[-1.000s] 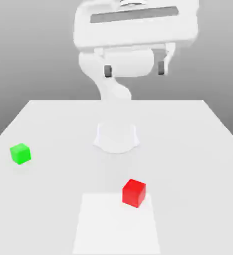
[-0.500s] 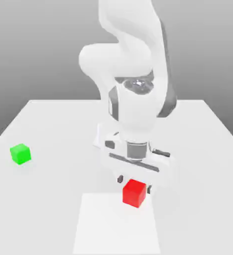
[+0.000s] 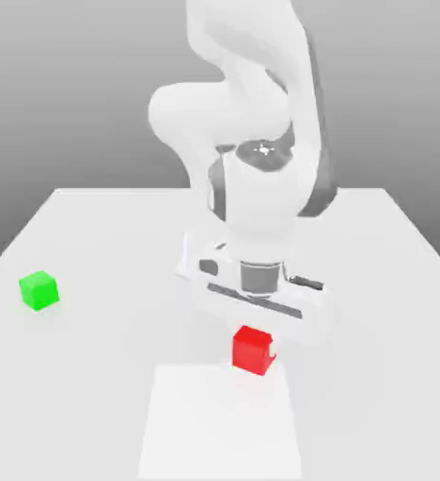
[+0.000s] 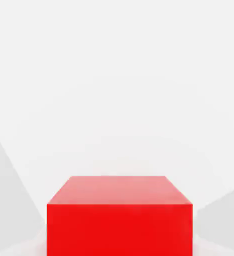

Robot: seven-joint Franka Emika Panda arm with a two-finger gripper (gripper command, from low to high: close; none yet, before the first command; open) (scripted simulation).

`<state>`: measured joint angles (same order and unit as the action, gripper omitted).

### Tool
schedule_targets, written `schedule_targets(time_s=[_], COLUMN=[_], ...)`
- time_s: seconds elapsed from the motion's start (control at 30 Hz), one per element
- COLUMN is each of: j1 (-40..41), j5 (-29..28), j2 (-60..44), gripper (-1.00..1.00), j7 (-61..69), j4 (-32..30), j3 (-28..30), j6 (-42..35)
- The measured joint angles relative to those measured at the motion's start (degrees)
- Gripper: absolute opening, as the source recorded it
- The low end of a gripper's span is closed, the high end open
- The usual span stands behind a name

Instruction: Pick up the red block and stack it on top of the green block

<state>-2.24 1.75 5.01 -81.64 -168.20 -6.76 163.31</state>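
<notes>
Look first at the exterior view's left. You see the green block sitting flat on the white tabletop, out at about nine o'clock from the middle of the tabletop. Nothing touches it. It sits well apart from the arm and from the other block.

Move your eyes toward the middle. You see the big white arm bending down over the tabletop, and its hand points down. Right under the hand is the tool. The tool is squeezed narrow on the red block, holding it. You can see a little white finger pressed against the block's side on the exterior view's right. The finger on the other side is hidden behind the block.

The red block is at about six o'clock from the arm's round base. It is just at the far edge of a brighter white square patch on the tabletop. You cannot tell if the block rests on the tabletop or is a little above it.

In the hand view, you see the red block very close, with its top face and one side face showing, and pale tabletop behind it.
</notes>
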Motion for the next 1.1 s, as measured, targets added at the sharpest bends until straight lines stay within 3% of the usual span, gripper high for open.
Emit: schedule_targets(time_s=[0.8,0.93,1.1], j1=[42.17,40.97,40.35], j5=[-15.37,-9.71,5.70], j2=[6.17,0.99,-8.07], gripper=[-1.00,-1.00,-1.00], j7=[31.81,37.03,47.97], j4=[5.52,5.88,6.12], j3=[40.87,42.99,39.76], j6=[-10.45,-5.97,1.27])
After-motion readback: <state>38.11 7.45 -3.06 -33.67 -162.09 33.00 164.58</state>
